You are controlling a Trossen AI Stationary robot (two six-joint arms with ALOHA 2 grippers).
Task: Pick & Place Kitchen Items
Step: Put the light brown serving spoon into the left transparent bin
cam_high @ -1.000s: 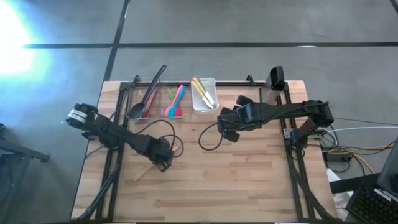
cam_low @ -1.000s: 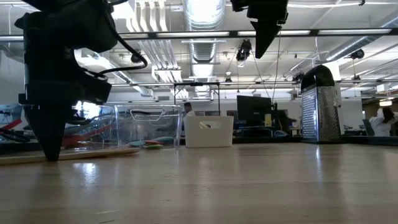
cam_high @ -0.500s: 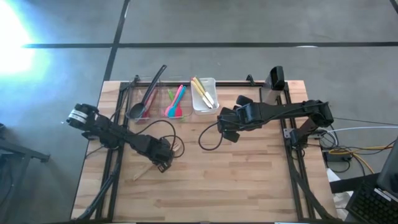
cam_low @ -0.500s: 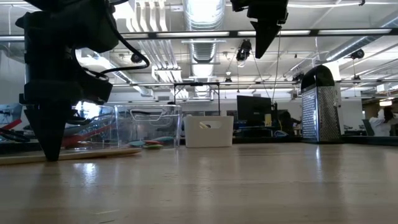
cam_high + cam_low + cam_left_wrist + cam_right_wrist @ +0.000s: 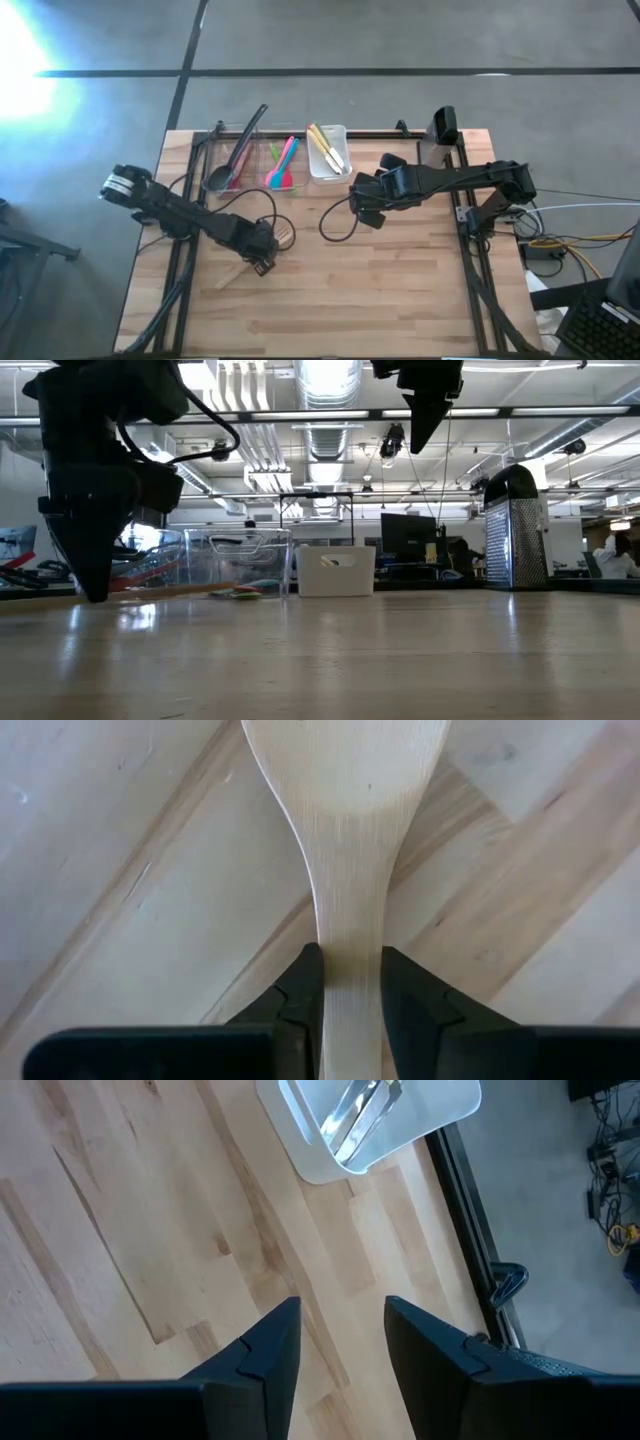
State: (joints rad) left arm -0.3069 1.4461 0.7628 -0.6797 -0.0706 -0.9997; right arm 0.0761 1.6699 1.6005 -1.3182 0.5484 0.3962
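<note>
Wooden spatula (image 5: 345, 840): clamped by handle in my left pincer (image 5: 350, 982), blade ahead.
Right pincer (image 5: 340, 1342): parted, empty, above table (image 5: 120, 1230).

Pale wooden spatula (image 5: 349, 870), dark fingers (image 5: 300, 995), white bin (image 5: 370, 1125)

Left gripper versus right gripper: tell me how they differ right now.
The left gripper is shut on the wooden spatula low over the table; the right gripper is open and holds nothing. The left gripper sits nearer the table's front, the right gripper near the white bin. Both are dark two-finger grippers.
</note>
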